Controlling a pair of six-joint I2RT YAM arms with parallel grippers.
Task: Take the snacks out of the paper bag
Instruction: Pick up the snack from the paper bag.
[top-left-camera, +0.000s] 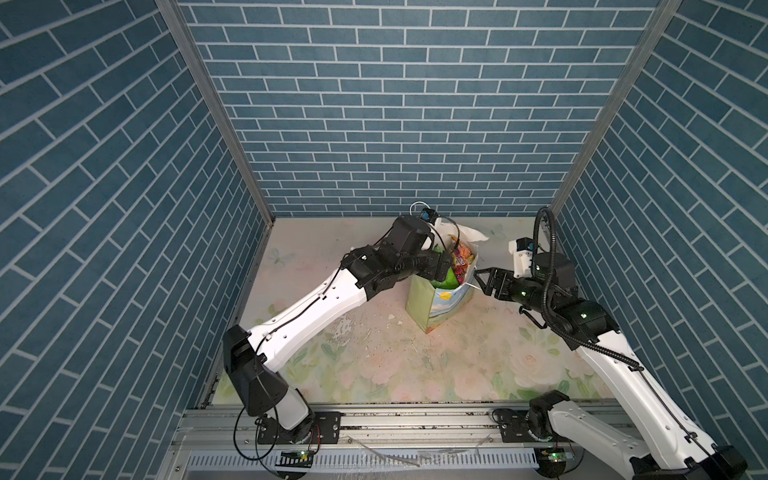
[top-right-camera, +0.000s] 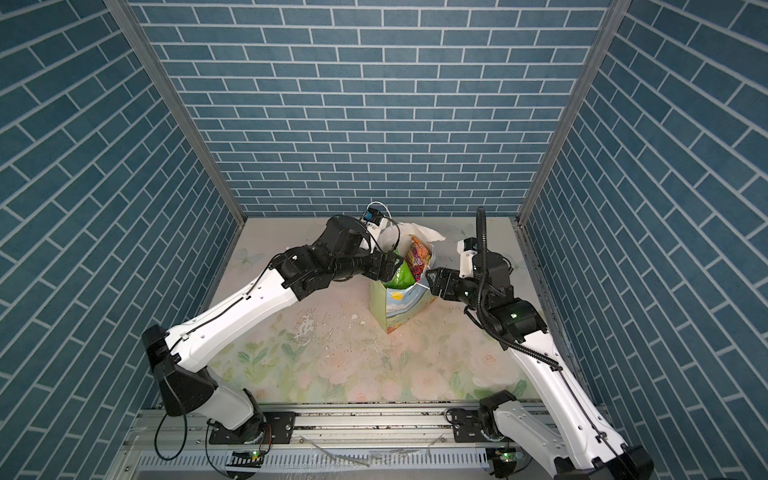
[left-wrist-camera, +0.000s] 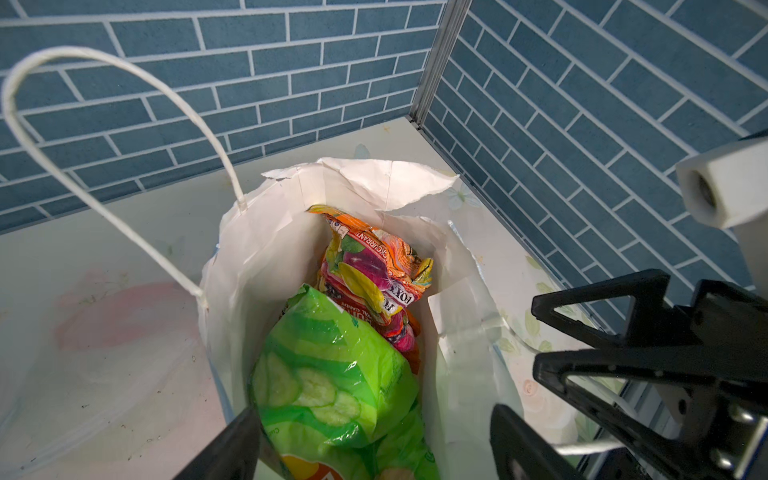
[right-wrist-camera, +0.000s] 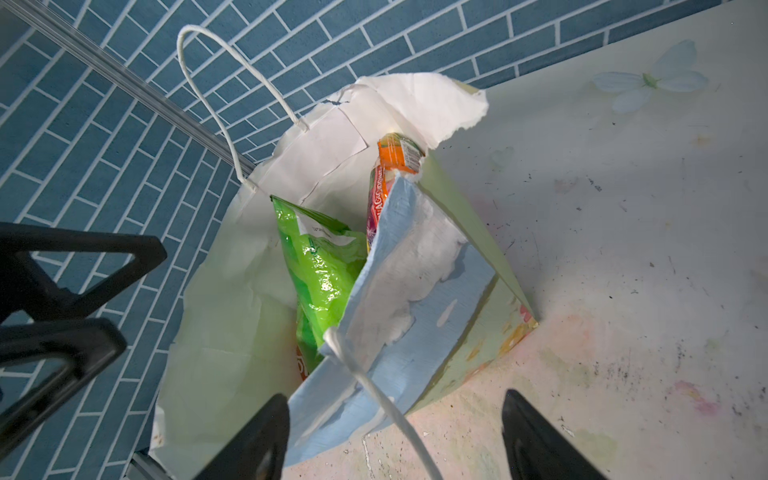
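**Hovering Over the Paper Bag With Both Grippers Spread**

Holding the left gripper (left-wrist-camera: 374, 411) wide apart, clamping nothing, right over the mouth of the paper bag (left-wrist-camera: 249, 270). Straddling the top of the green chip bag (left-wrist-camera: 332, 365) with its two black fingers (left-wrist-camera: 237, 440): setting one just beside the packet's edge and the other well off it, over the bag's white inner wall. Not managing to tell whether the nearer finger is touching the foil.

Holding the right gripper (right-wrist-camera: 394, 397) spread as well, gripping nothing, just beside the bag's blue printed front, across the rim from the left one. Letting a white cord handle (right-wrist-camera: 376, 392) run between its fingers, with neither finger pinching it.

Finding the snacks (top-right-camera: 417, 259) sitting inside the bag. Seeing the green chip bag standing upright nearest the left gripper. Seeing behind it a crumpled orange-and-pink candy pack (left-wrist-camera: 374, 274) marked "FOX'S", leaning toward the white wall under the torn rim (left-wrist-camera: 374, 183).

Seeing a second cord handle (left-wrist-camera: 232, 178) arching up from the far side of the bag. Seeing the bag itself standing upright on the floral table (top-left-camera: 374, 361), toward its back middle, in both top views. Closing the scene in on three sides with blue brick-patterned walls (top-left-camera: 395, 104).
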